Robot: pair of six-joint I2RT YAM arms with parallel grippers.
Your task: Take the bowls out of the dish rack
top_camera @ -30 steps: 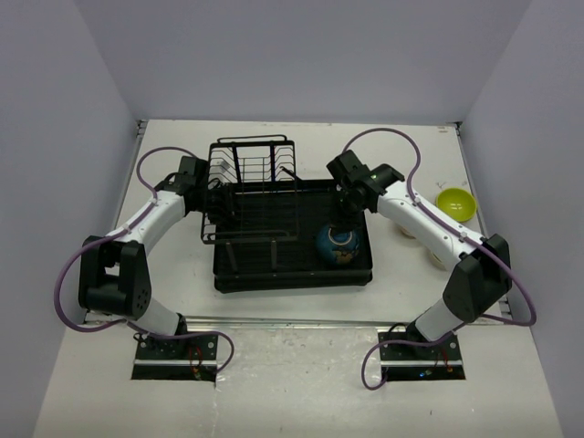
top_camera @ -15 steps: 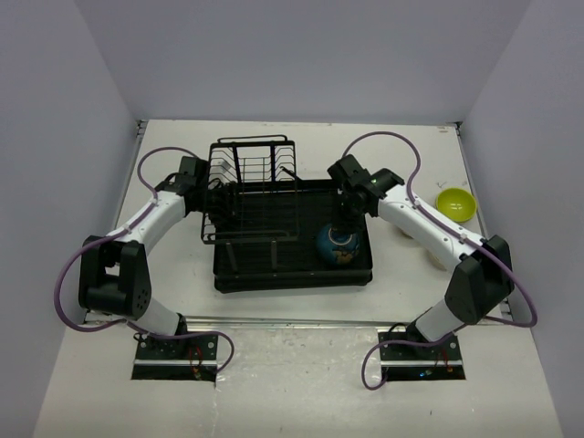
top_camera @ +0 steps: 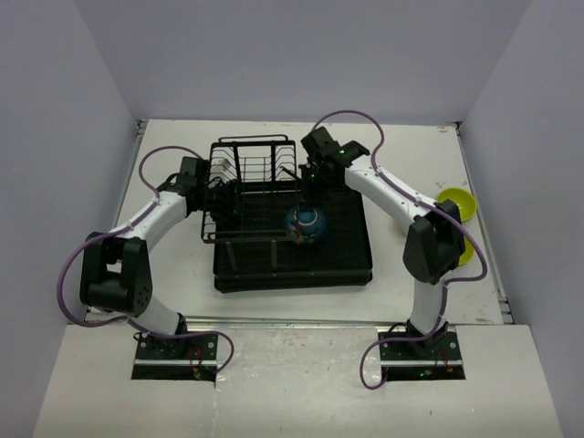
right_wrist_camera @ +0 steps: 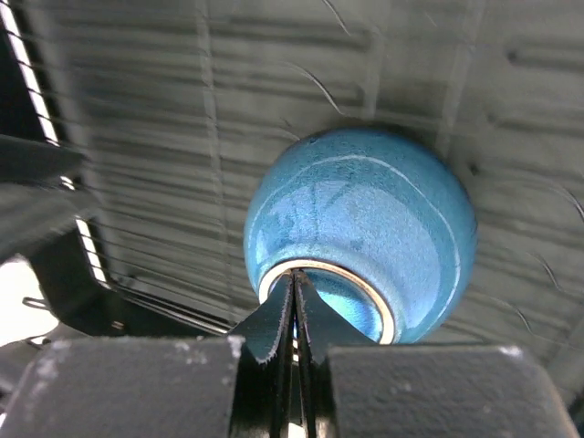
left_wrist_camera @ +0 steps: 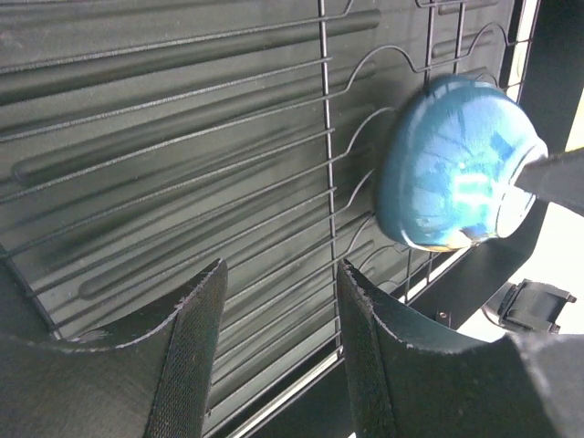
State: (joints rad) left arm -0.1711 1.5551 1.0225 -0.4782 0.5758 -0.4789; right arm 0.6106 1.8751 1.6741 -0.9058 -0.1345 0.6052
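The glossy blue bowl [top_camera: 304, 220] hangs bottom-up from my right gripper [top_camera: 309, 201], above the middle of the dish rack's black tray [top_camera: 339, 257], next to the wire rack [top_camera: 248, 170]. In the right wrist view my right gripper [right_wrist_camera: 294, 278] is shut on the foot ring of the blue bowl [right_wrist_camera: 365, 219]. My left gripper [top_camera: 215, 195] is open and empty at the wire rack's left side. In the left wrist view its open gripper [left_wrist_camera: 281, 274] looks through the rack wires [left_wrist_camera: 324, 137] at the blue bowl [left_wrist_camera: 452, 164]. The slots hold no bowl that I can see.
A lime-green bowl [top_camera: 456, 203] sits on the table at the far right. A second patch of lime green [top_camera: 468, 254] shows behind the right arm's elbow. The other bowls are hidden or out of view. The white table's edge runs along the front.
My right gripper has lifted the blue bowl off the tray's right part and carried it left and back, towards the wire rack. The left arm has not moved.
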